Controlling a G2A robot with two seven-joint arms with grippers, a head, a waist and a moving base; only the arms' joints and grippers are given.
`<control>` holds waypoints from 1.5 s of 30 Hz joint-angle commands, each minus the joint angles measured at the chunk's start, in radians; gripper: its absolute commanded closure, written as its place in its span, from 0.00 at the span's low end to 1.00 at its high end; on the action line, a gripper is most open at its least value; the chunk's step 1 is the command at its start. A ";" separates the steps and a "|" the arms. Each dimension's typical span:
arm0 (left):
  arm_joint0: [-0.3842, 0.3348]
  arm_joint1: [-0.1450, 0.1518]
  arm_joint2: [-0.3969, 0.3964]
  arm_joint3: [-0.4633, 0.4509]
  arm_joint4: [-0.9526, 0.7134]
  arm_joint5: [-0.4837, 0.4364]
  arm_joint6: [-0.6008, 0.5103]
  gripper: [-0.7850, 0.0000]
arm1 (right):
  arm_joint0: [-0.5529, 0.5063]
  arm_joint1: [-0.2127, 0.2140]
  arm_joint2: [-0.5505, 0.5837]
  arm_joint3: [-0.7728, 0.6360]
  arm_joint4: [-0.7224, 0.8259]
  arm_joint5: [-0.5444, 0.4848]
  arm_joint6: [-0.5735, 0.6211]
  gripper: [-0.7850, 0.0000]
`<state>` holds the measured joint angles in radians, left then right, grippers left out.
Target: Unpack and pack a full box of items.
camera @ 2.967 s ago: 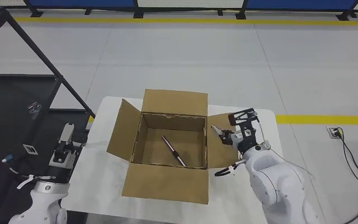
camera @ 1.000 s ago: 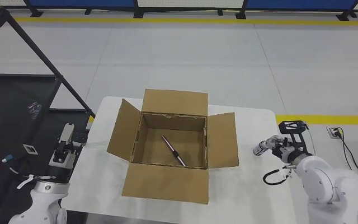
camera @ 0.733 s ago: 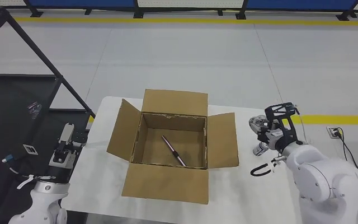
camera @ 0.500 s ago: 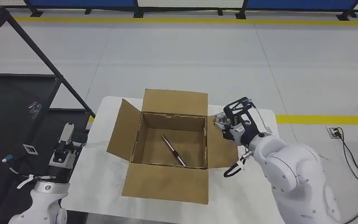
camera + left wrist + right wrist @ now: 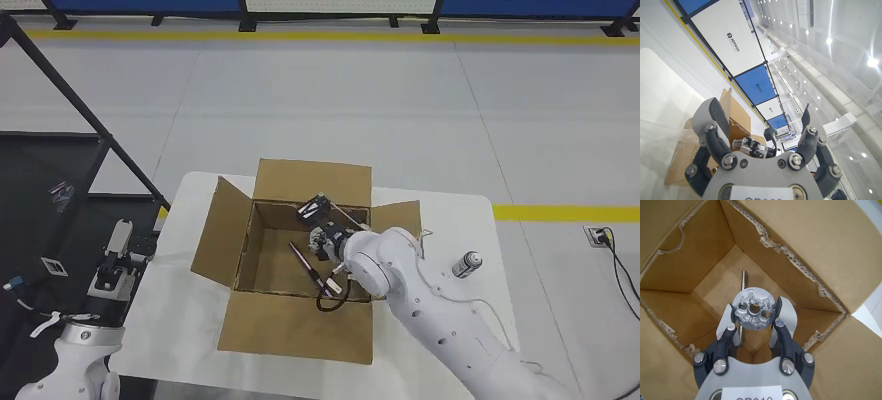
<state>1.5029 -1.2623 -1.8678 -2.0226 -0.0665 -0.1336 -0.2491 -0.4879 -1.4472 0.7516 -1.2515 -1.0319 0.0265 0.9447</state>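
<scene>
From above, we see the right gripper hanging just inside the open cardboard box. In the left wrist view, our left gripper stands spread and empty, well apart from the box. In the right wrist view, the right gripper is clamped on a metal disc by its rim, above a steel rod lying on the box floor. We judge the disc stiff, weighty and slick, so opposite rim edges seem the best hold.

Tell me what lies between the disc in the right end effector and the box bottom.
In the right wrist view, only a thin metal rod, lying on the box bottom behind the disc that the right end effector holds.
</scene>
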 commanded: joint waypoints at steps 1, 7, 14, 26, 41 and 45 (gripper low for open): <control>0.000 0.000 0.000 0.000 0.000 0.000 0.000 0.00 | 0.038 -0.025 -0.043 0.092 0.007 0.020 -0.021 1.00; 0.000 0.000 0.000 0.000 0.000 0.000 0.000 0.00 | 0.111 -0.098 -0.135 0.277 0.030 0.073 -0.077 1.00; 0.000 0.000 0.000 0.000 0.000 0.000 0.000 0.00 | 0.170 -0.170 -0.184 0.486 0.075 0.058 -0.119 1.00; 0.000 0.000 0.000 0.000 0.000 0.000 0.000 0.00 | 0.224 -0.248 -0.206 0.673 0.102 0.008 -0.159 0.24; 0.000 0.000 0.000 0.000 0.000 0.000 0.000 0.00 | 0.223 -0.228 -0.141 0.564 0.062 -0.052 -0.140 0.00; 0.000 0.000 0.000 0.000 0.000 0.000 0.000 0.00 | 0.168 -0.175 -0.070 0.372 0.023 -0.081 -0.077 0.00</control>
<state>1.5029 -1.2623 -1.8678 -2.0226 -0.0665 -0.1336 -0.2491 -0.2991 -1.6395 0.6580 -0.8114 -0.9943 -0.0514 0.8431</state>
